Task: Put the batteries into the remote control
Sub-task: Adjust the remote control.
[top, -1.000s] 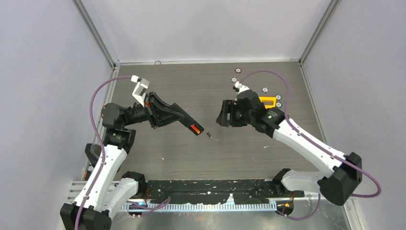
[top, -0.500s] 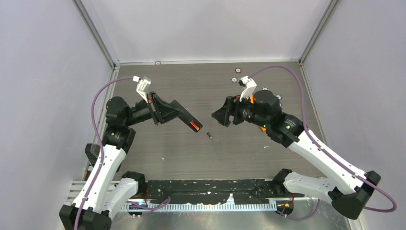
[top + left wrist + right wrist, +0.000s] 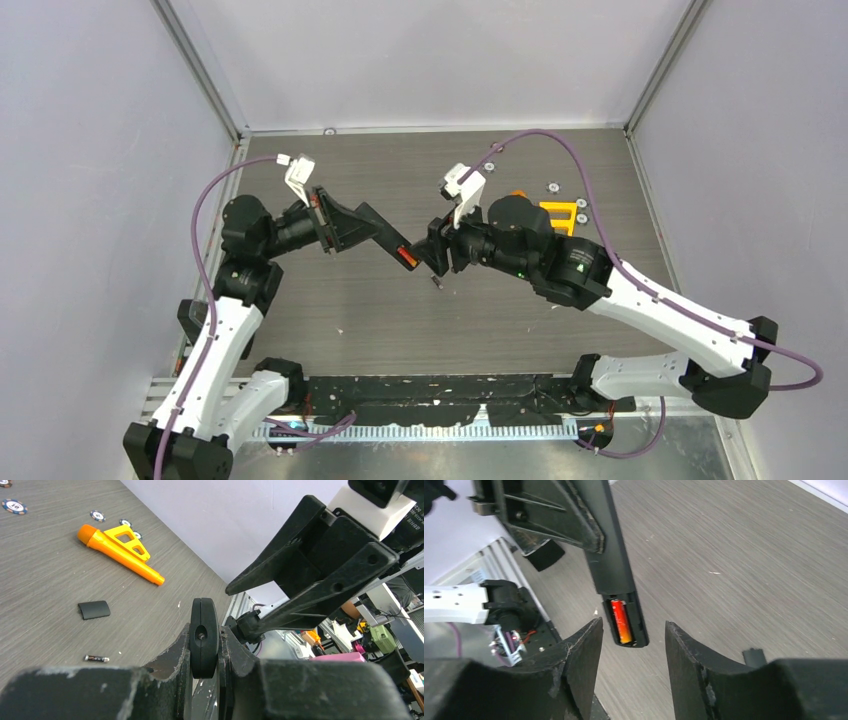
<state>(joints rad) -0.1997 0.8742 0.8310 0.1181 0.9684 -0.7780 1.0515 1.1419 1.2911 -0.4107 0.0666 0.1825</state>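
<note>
My left gripper (image 3: 370, 223) is shut on the black remote control (image 3: 392, 243) and holds it above the table. Its open end points toward the right arm. In the left wrist view the remote (image 3: 203, 650) shows end-on, clamped between the fingers. A red-orange battery (image 3: 621, 621) sits in the open compartment; it also shows in the top view (image 3: 405, 259). My right gripper (image 3: 634, 645) is open and empty, its fingers on either side of the remote's open end, apart from it. The dark grey battery (image 3: 436, 283) lies on the table below, and shows in the left wrist view (image 3: 96, 658).
A small black cover piece (image 3: 94, 609) lies on the table near the grey battery. A long orange flashlight (image 3: 120, 555) and a yellow triangular frame (image 3: 557, 213) lie at the back right. Several small round discs (image 3: 552, 185) lie near the back edge.
My right arm has swung left, bringing its open gripper up to the remote's open end. My left gripper has kept hold of the remote, shifting it slightly.
</note>
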